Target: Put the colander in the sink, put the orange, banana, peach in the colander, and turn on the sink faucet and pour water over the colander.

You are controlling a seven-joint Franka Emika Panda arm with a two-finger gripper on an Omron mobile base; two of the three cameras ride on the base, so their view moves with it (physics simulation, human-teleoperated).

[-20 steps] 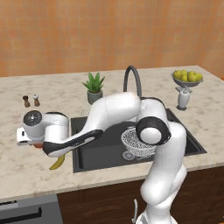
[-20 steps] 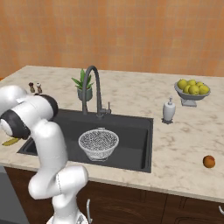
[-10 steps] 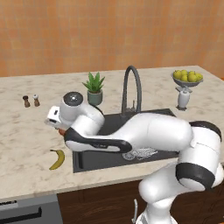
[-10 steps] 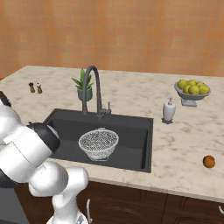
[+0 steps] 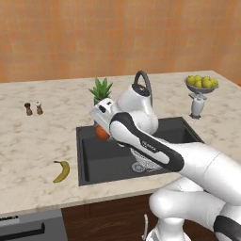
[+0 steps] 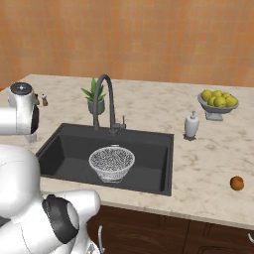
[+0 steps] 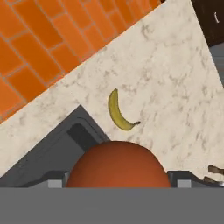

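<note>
Here, the pincer [image 5: 100,130] was closed on an orange-red fruit [image 5: 102,133] above the sink's [image 5: 89,162] left end; the banana [image 5: 61,170] was left near the desk's [image 5: 33,155] front edge.

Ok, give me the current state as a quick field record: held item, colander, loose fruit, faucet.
held: round orange-red fruit between the gripper fingers, above the sink, left end
colander: upright in the sink, looks empty
banana: on the counter, left of the sink
other fruit: second orange-red one on the counter, right of the sink
sink faucet: no water running
</note>
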